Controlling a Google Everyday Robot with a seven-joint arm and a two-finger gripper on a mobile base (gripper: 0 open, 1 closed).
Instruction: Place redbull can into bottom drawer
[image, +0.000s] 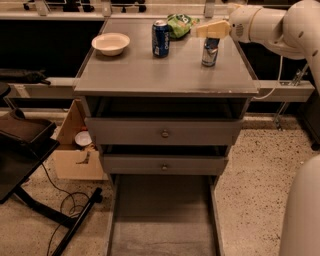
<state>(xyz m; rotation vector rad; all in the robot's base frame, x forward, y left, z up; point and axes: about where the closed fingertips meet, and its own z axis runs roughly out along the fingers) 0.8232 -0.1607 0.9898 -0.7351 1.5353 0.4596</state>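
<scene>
The redbull can (210, 52), slim with blue and silver panels, stands upright on the right side of the grey cabinet top (150, 75). My gripper (209, 30), tan and wedge-shaped on a white arm reaching in from the right, hovers right over the can's top, pointing left. I cannot tell whether it touches the can. The bottom drawer (162, 220), a long shallow grey tray with thin side rails, is pulled out at floor level under the cabinet, and nothing lies in it.
A wider dark-blue soda can (160, 38), a white bowl (110, 43) and a green chip bag (180, 24) sit on the cabinet top. Two knobbed drawers (164, 133) are slightly open. A cardboard box (75, 150) and a black stand (30, 165) are at the left.
</scene>
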